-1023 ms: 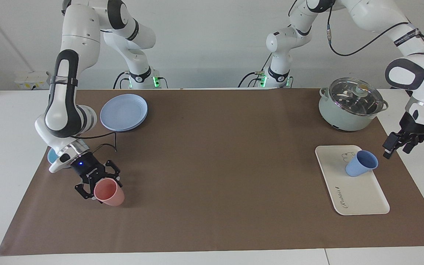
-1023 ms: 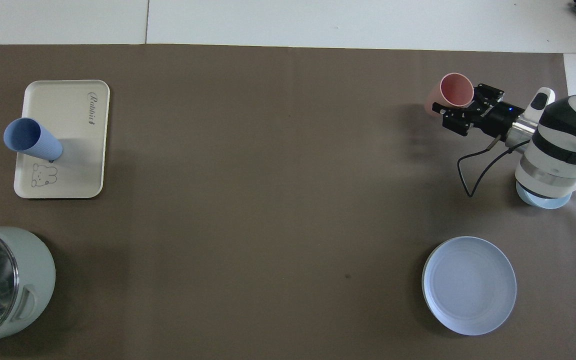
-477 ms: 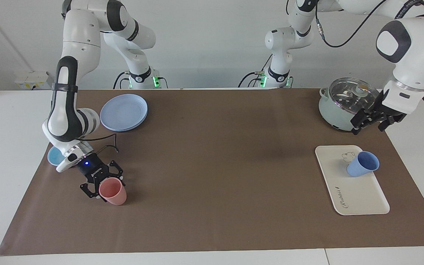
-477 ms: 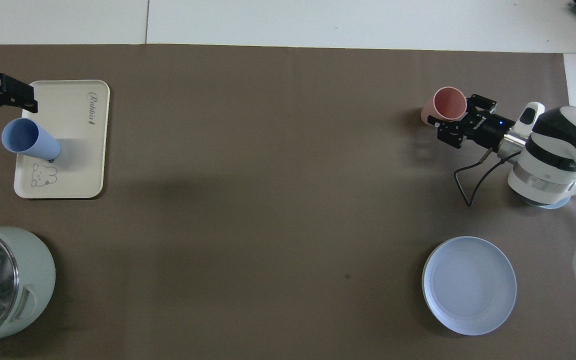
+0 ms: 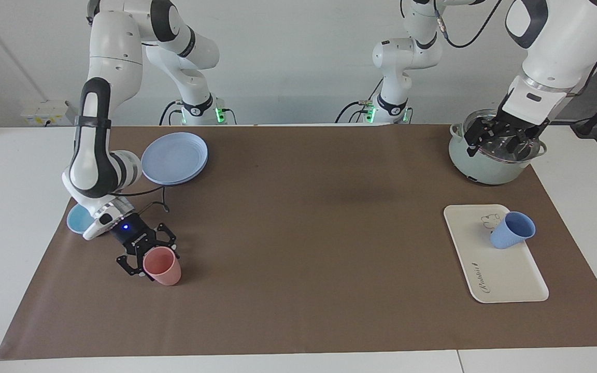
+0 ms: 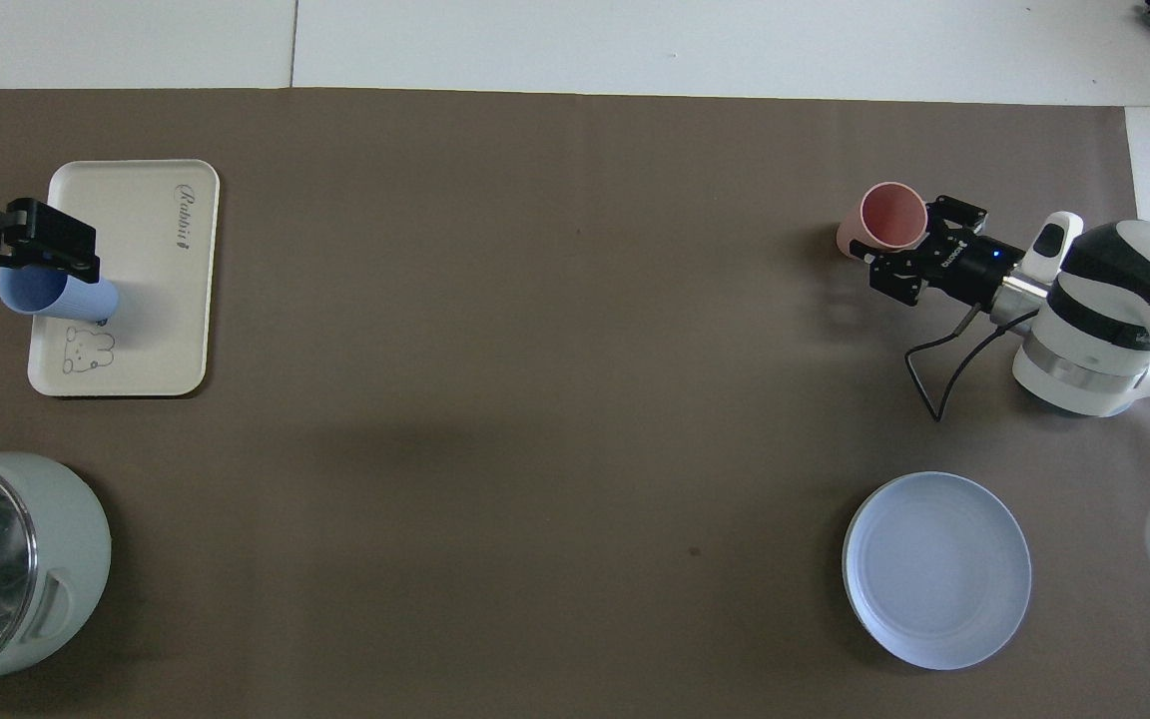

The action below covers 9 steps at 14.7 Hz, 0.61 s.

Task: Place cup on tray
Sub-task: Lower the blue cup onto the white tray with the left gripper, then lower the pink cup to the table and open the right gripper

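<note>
The periwinkle-blue cup [image 5: 511, 231] stands on the cream-white tray [image 5: 500, 274], beside its bear drawing, at the tray's edge toward the left arm's end. In the overhead view the cup [image 6: 71, 298] is partly covered by my raised left gripper [image 6: 21, 240], and the tray [image 6: 161, 300] shows well. My left gripper [image 5: 500, 142] is open and empty, up in the air over the blue cup. My right gripper [image 5: 148, 259] is shut on a pink cup [image 5: 164, 267], which stands upright on the mat; both also show in the overhead view, the gripper [image 6: 909, 245] and the pink cup [image 6: 884, 218].
A pale green pot with a glass lid [image 5: 480, 166] stands nearer to the robots than the tray. A stack of round blue plates [image 5: 174, 158] and a light-blue bowl [image 5: 76, 221] lie at the right arm's end. The brown mat [image 5: 309, 233] covers the table.
My left gripper has risen from beside the tray and swung to over the blue cup. My right gripper has brought the pink cup down on the mat.
</note>
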Available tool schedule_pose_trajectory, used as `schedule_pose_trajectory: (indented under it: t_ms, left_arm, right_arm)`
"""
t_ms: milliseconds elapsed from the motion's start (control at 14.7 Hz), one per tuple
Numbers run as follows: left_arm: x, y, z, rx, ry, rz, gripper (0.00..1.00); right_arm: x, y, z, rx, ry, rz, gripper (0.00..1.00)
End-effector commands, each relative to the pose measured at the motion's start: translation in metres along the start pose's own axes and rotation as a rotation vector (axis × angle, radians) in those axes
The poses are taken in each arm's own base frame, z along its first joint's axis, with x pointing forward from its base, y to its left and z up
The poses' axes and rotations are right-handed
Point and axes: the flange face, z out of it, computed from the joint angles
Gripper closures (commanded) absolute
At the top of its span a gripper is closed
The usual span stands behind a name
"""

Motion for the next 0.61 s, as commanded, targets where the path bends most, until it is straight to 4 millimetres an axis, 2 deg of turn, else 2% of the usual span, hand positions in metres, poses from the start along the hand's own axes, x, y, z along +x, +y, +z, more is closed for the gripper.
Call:
schedule_pose_trajectory:
  t_ms: [0,273,341,409,545]
  left_arm:
    - [-0.0108,-0.0092,0.0134,0.015,-0.032,-0.005,0.0]
    - [-0.0132,-0.0175,0.0162,0.011,-0.039,-0.003,0.0]
    - [-0.0133,-0.0173,0.0169,0.01,-0.041,0.003,0.0]
    - [-0.0138,-0.0162,0.0161,-0.001,-0.04,0.004,0.0]
    - [-0.0127,-0.0145,0.0136,-0.047,-0.031,0.002,0.0]
  right_arm:
    - [-0.0034,-0.0158,-0.0108,-0.003,0.01,0.004,1.0]
    - [-0.0084,-0.0172,-0.0116,-0.017,-0.009,0.003,1.0]
    - [-0.0092,-0.0174,-0.011,-0.019,-0.012,0.005,0.59]
    - [-0.0077,-0.0171,-0.0114,-0.02,-0.011,0.006,0.01]
    - [0.0007,-0.0163,-0.0137,-0.028,-0.004,0.007,0.0]
